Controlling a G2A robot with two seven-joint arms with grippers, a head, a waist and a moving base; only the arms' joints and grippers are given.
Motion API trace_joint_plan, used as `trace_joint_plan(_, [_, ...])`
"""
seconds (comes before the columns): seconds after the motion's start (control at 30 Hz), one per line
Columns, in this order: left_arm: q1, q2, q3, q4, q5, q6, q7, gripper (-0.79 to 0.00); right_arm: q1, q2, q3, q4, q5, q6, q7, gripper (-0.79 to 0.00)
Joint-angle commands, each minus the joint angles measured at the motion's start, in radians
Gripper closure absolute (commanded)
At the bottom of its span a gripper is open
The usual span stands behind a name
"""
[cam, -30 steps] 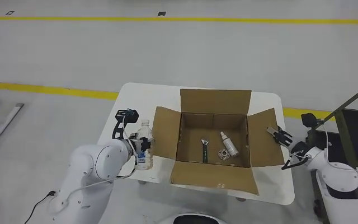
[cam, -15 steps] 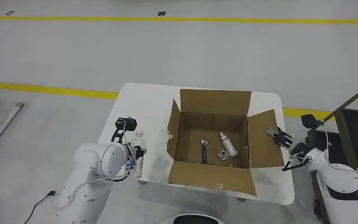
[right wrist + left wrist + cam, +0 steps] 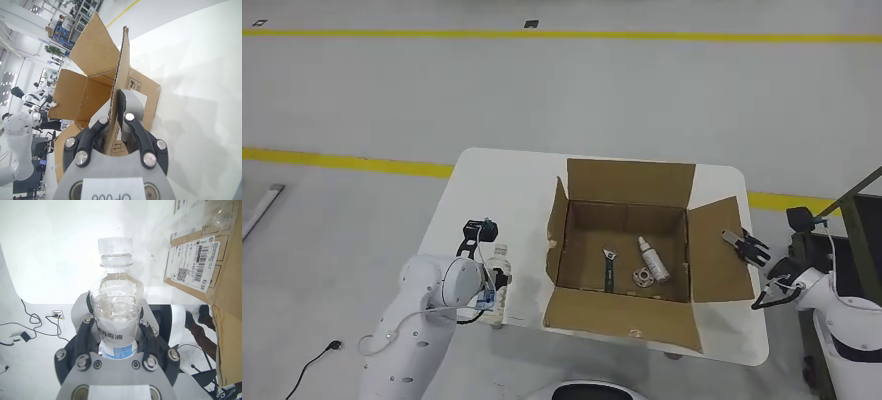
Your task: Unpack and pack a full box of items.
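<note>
Start with the white tabletop [image 3: 492, 175]. The open cardboard box [image 3: 622, 315] sits right of centre on it, with all four flaps up or splayed. At three o'clock the right flap [image 3: 121, 66] leans outward, and the right jaws are pinching its cut edge, one pad on each face, which looks like a way to steady the box.

At nine o'clock from the box, the clear water bottle [image 3: 116, 298] is out of it. The left jaws are clamped around its labelled lower body with the cap pointing toward the back of the table. It is close to the tabletop's seven o'clock edge, and I can't tell whether it is touching.

This looks like an unpacking set-down. It should go best if the bottle comes in from that edge, stays on its side and stays clear of the nine o'clock flap. The bottle's side should rest on the table before the jaws let go.

Still to unpack on the box floor are a wrench [image 3: 608, 268], a small spray bottle [image 3: 650, 257] and a round metal part [image 3: 640, 277].
</note>
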Motion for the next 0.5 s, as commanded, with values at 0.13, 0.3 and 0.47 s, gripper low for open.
trace_joint_plan(0.13, [0.004, -0.001, 0.065, 0.003, 0.048, -0.074, 0.062, 0.000, -0.006, 0.003, 0.007, -0.007, -0.010, -0.007, 0.004, 0.000])
trace_joint_plan(0.3, [-0.031, 0.002, 0.079, 0.086, 0.147, -0.103, 0.106, 0.000, -0.015, 0.005, 0.014, -0.010, -0.003, -0.011, 0.004, 0.000])
trace_joint_plan(0.47, [-0.058, 0.000, 0.088, 0.189, 0.168, -0.129, 0.158, 0.000, -0.023, 0.006, 0.019, -0.016, 0.000, -0.014, 0.005, 0.000])
